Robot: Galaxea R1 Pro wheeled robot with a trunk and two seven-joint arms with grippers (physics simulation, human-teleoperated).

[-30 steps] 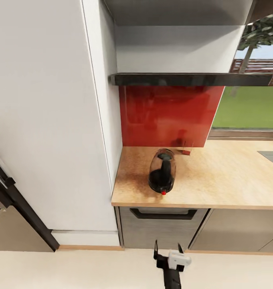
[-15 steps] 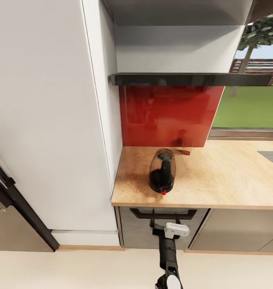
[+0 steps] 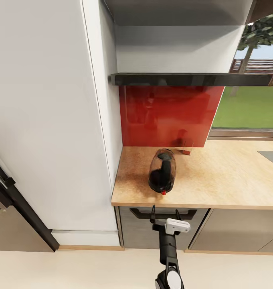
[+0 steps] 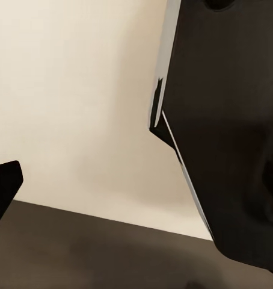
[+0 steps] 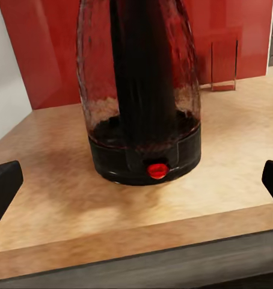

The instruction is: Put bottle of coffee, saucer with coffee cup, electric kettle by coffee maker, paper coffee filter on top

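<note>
Kettle on the worktop, right arm facing it with fingers wide.

The light wood-grain worktop (image 3: 224,176) runs along the red splashback (image 3: 168,116), under a dark shelf (image 3: 192,79). The electric kettle (image 3: 162,170) stands upright near the worktop's front edge, red switch (image 5: 157,170) facing the robot. The right gripper (image 3: 165,212) sits below that edge, in front of the drawer handle (image 3: 163,214), its fingers (image 5: 4,183) spread wide and empty, apart from the kettle. Whether the left gripper's fingers are wide or narrow, I cannot tell.
</note>
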